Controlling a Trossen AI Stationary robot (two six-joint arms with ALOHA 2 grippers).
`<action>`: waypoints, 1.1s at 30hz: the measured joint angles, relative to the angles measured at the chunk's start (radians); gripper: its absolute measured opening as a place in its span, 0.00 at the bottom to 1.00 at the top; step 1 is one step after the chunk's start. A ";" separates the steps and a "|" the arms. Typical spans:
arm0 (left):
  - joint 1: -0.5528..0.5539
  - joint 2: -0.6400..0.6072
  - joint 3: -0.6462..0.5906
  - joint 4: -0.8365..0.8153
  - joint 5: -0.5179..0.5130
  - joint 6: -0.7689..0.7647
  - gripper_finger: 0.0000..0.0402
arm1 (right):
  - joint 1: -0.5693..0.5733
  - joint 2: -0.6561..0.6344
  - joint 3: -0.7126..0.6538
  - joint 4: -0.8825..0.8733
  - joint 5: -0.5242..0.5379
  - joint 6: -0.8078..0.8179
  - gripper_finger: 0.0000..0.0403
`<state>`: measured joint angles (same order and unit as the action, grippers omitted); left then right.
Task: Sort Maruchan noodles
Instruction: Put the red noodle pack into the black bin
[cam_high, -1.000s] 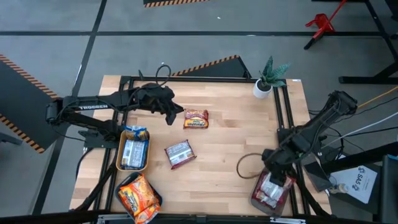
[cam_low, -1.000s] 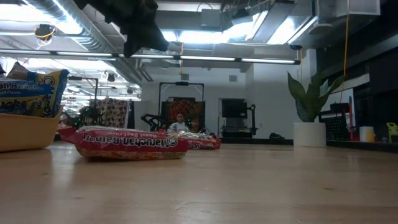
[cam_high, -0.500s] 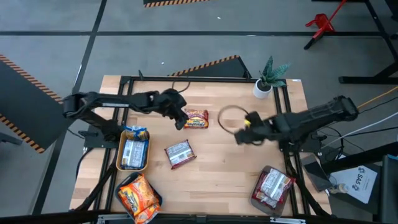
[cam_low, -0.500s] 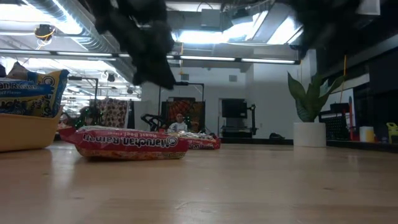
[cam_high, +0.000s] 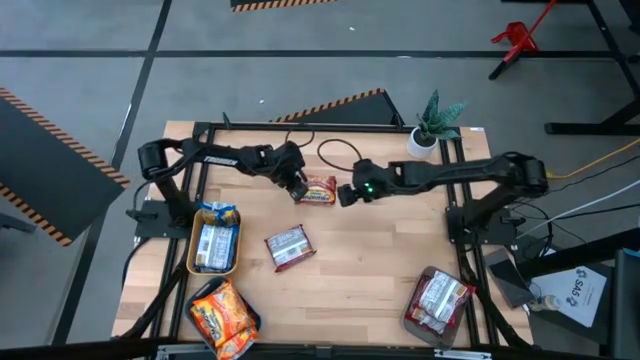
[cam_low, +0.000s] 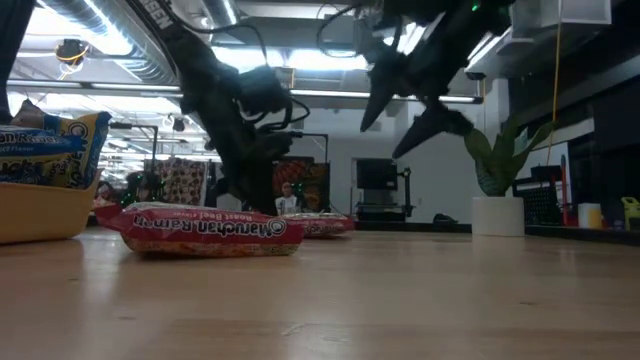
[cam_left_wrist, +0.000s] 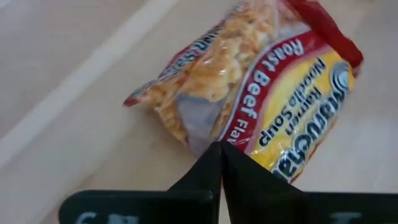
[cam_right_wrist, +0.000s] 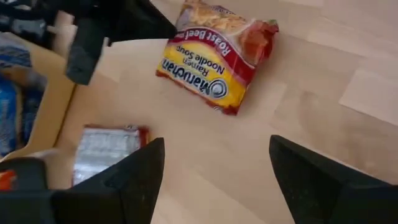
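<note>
While working on the roast-beef packet (cam_high: 316, 190), lying flat on the table (cam_high: 380, 250) toward its far side, check the grip before trusting it. Find the left gripper (cam_high: 297, 186) closed tight, tips at the packet's crimped edge, with no telling from here of any wrapper caught between them. Lift slowly and watch for the packet rising too. Failing that, reopen, reach further over the crimp and pinch again.

Keep the right gripper (cam_high: 345, 195), spread open and hovering just beside the packet's other end, out of the lift path, or use it to steady the packet.

Judge the destination by print: most likely the grey tray (cam_high: 410, 322) at the near-right corner, already holding red-brown-and-silver packets (cam_high: 437, 298). Leave the second loose packet (cam_high: 289, 247), mid-table, for a later pass.

Note also the yellow tray (cam_high: 193, 262) at the left, filled with blue-and-silver packets (cam_high: 214, 240), and nearer, a dark tray (cam_high: 254, 320) heaped with orange packets (cam_high: 220, 312).
</note>
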<state>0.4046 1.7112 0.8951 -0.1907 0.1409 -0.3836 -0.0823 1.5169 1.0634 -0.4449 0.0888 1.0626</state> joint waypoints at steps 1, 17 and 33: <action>0.007 0.003 0.000 0.002 0.000 0.000 0.01 | -0.008 0.016 0.000 0.013 -0.003 0.000 0.68; 0.038 0.008 -0.002 -0.043 -0.033 0.054 0.01 | -0.089 0.261 -0.009 0.258 0.016 0.179 0.68; 0.057 -0.047 -0.002 0.154 0.192 0.052 0.00 | -0.102 0.253 -0.027 0.299 -0.029 0.209 0.68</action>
<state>0.4619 1.6644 0.8931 -0.0364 0.3332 -0.3312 -0.1841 1.7695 1.0367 -0.1461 0.0595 1.2713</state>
